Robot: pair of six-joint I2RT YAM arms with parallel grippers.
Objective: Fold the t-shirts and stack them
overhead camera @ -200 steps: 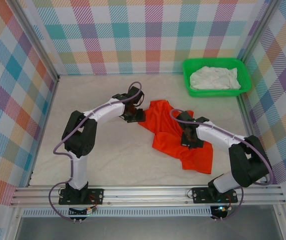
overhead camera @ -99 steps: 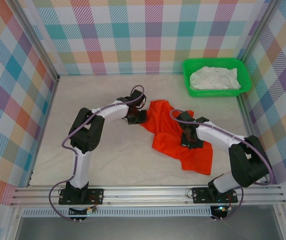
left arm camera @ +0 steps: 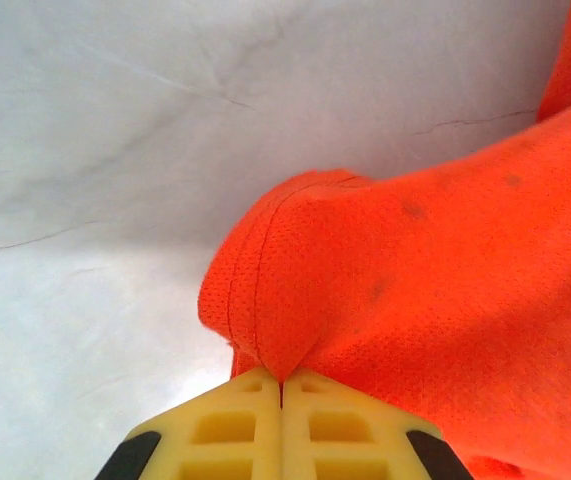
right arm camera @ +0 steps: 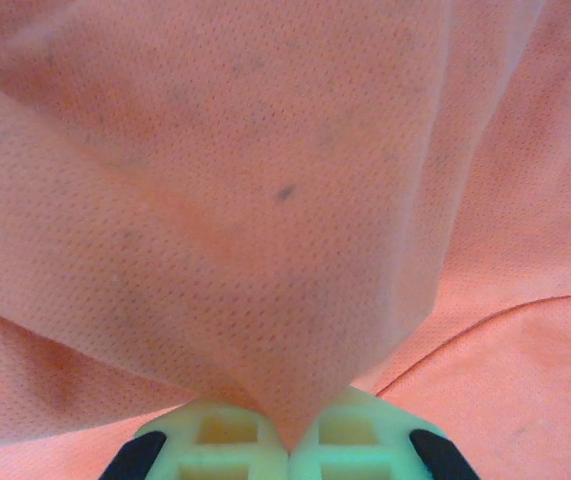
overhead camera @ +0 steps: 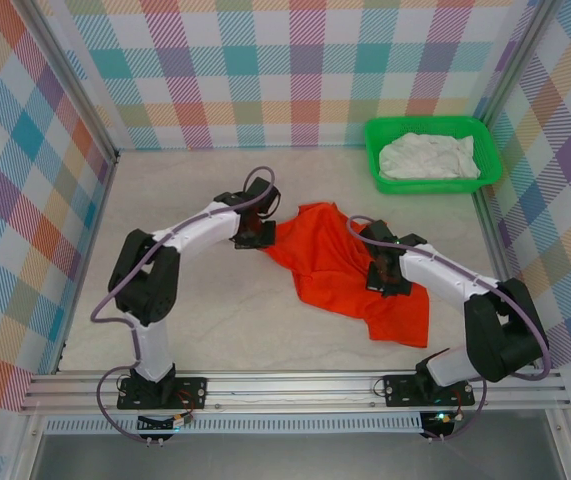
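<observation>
moved: left gripper (left arm camera: 282, 385) shifted leftward, crumpled bright orange-red cloth t-shirt (overhead camera: 340, 275) drawn along | left: hemmed edge pinched in closed jaws | right gripper (right arm camera: 290, 440): clenched on a fold | shirt stretched between both grippers

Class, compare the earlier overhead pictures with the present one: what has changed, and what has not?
The left jaws closed on an edge of the orange t-shirt and drew it leftward, spreading the cloth. The right jaws stayed shut on it, barely shifting. The white t-shirt in the green basket stayed put.
</observation>
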